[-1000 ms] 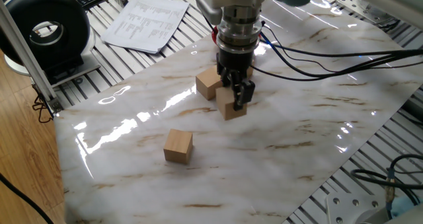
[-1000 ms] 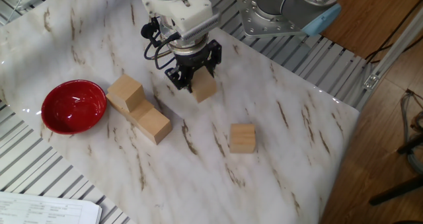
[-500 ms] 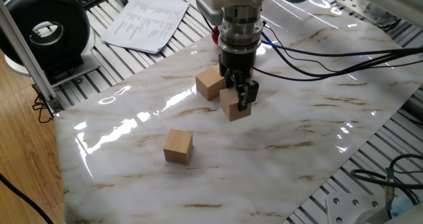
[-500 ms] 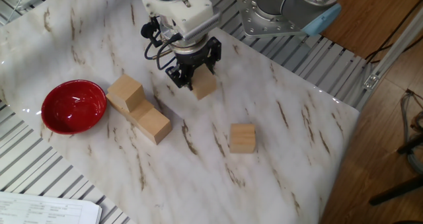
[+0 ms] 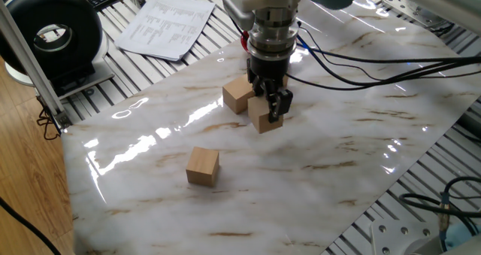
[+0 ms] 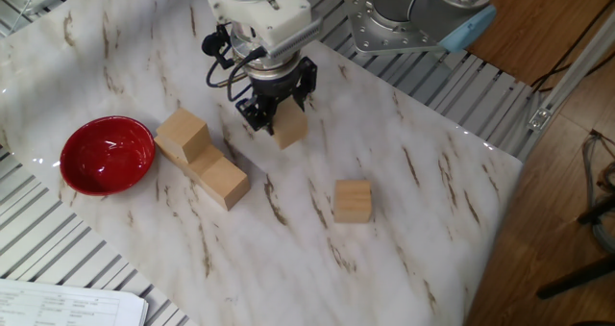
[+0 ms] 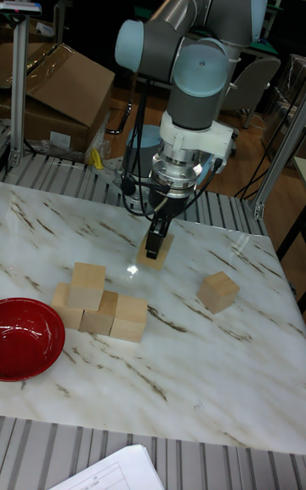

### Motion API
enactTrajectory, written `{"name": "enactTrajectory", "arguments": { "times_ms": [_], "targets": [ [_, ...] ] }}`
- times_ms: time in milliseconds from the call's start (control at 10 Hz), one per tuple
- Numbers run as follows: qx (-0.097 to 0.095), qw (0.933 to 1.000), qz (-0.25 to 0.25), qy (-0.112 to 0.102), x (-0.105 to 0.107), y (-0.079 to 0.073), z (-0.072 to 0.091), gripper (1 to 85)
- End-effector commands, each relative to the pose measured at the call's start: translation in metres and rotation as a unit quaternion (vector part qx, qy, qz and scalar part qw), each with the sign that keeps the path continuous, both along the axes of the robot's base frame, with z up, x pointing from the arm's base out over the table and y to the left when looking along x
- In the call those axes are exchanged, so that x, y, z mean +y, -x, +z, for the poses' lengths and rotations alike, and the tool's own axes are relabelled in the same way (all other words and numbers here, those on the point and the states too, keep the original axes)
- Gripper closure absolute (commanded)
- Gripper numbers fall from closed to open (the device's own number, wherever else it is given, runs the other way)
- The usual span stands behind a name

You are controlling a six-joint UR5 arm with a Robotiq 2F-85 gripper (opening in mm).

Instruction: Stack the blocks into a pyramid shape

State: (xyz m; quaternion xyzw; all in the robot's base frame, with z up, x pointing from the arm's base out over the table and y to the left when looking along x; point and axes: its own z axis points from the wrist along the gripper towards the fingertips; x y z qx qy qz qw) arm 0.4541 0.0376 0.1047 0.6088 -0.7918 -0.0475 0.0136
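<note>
While the pyramid is only partly built, the scene is reading left to right in the tall fixed view as follows. The red bowl is sitting at the left edge of the marble table, taking no part in the task. Just beside it, the partial stack is standing: a bottom row of blocks touching side by side, with one upper block resting on the row's left end, so the right end is apparently lying open for another cube. Further right, the gripper is pointing straight down with its fingers closed on the held block, gripping it on opposite faces and probably keeping it level for placing; it is lifted clear of the table. At the far right, the loose block is lying alone, well apart from the stack, presumably awaiting a later pick. All the cubes are showing as plain, light-tan wood, unmarked, with sharp edges and visibly identical proportions.
</note>
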Motion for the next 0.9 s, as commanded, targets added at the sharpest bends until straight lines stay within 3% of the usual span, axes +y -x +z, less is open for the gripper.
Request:
{"name": "enactTrajectory", "arguments": {
  "times_ms": [0,200,300,700,800],
  "targets": [
    [-0.052,0.9979,-0.035,-0.013,0.007,-0.029,0.001,84.7],
    [-0.083,0.9951,-0.047,-0.024,0.012,-0.045,0.003,84.7],
    [-0.093,0.9939,-0.043,-0.040,0.020,-0.051,0.004,84.7],
    [-0.076,0.9956,-0.049,-0.025,0.013,-0.042,0.002,84.7],
    [-0.069,0.9959,-0.051,-0.030,0.015,-0.038,0.002,84.7]
  ]
}}
